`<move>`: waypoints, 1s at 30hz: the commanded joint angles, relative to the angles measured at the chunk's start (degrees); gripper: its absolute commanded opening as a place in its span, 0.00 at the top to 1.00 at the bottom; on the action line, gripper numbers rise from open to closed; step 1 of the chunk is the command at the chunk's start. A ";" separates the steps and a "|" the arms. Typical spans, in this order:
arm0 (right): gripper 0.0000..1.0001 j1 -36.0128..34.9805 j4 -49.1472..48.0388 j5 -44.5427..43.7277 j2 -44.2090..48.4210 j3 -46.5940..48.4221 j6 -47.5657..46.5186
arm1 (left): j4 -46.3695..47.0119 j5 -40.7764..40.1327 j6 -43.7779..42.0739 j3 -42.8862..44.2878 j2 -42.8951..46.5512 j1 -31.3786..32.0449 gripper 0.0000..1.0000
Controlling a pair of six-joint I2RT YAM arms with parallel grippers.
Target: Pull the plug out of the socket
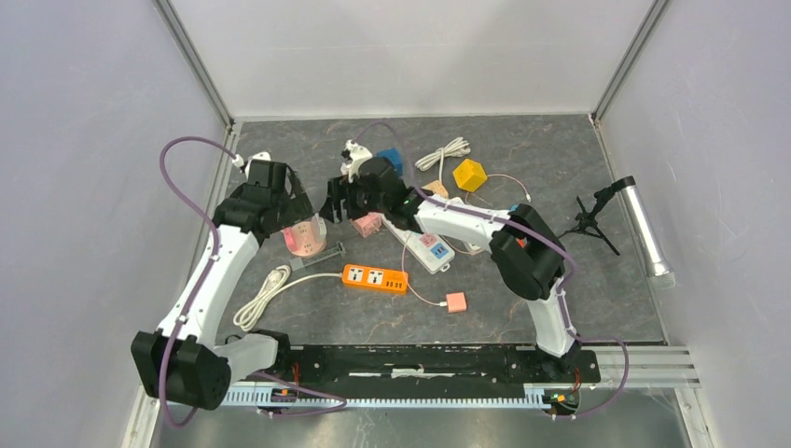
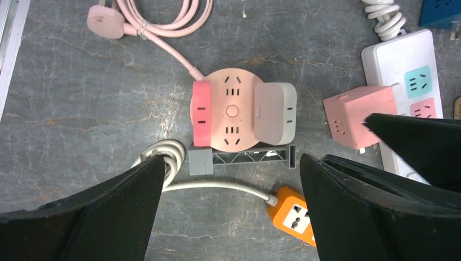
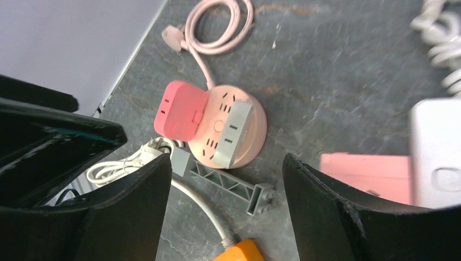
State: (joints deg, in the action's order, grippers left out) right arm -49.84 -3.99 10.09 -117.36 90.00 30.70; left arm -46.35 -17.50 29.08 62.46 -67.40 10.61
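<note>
Gaping empty: left gripper point(image 2: 231, 160), right gripper point(image 3: 225, 159). Lying just beyond both, pink socket point(image 2: 232, 92) holding red plug point(image 2: 201, 113), grey plug point(image 2: 274, 113).

You have bright, even overhead light with faint, soft shadows. Below the left gripper point(image 2: 232, 160) the table point(image 2: 81, 109) reads sharp. Your right wrist view is softer: the white power strip point(image 3: 435, 157) right of the right gripper point(image 3: 225, 157) smears, and the black fingers point(image 3: 108, 217) lose detail.

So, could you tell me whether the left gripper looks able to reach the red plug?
Probably yes: the left gripper hangs open above the round socket, and nothing covers the red plug.
</note>
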 commanded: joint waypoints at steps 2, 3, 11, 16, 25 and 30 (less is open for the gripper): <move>0.22 -4.38 -0.52 -7.45 -2.44 1.86 5.30 | -0.24 -0.28 4.86 -3.98 5.61 -0.33 0.00; 0.22 -4.89 -1.13 -7.55 -2.94 1.69 5.63 | -0.28 -0.18 5.04 -4.53 6.23 -0.33 0.00; 0.31 -6.41 -0.67 -9.59 -10.87 9.43 8.41 | -0.89 -0.19 4.99 -6.81 9.26 -0.33 0.00; 0.44 -6.44 -0.89 -13.13 -12.62 11.41 4.93 | -1.71 -0.48 6.84 -6.54 7.58 -0.33 0.00; 0.92 -5.47 1.95 -13.17 -10.91 9.63 2.57 | -1.40 1.04 8.58 -6.32 4.28 -0.33 0.00; 0.99 -4.68 3.41 -15.82 -7.37 6.65 1.80 | 2.04 3.56 9.05 -7.65 1.43 -0.41 0.00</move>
State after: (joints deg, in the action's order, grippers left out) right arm -55.37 -2.98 -2.55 -129.54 98.70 34.63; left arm -47.75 -16.19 34.92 55.66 -64.07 10.57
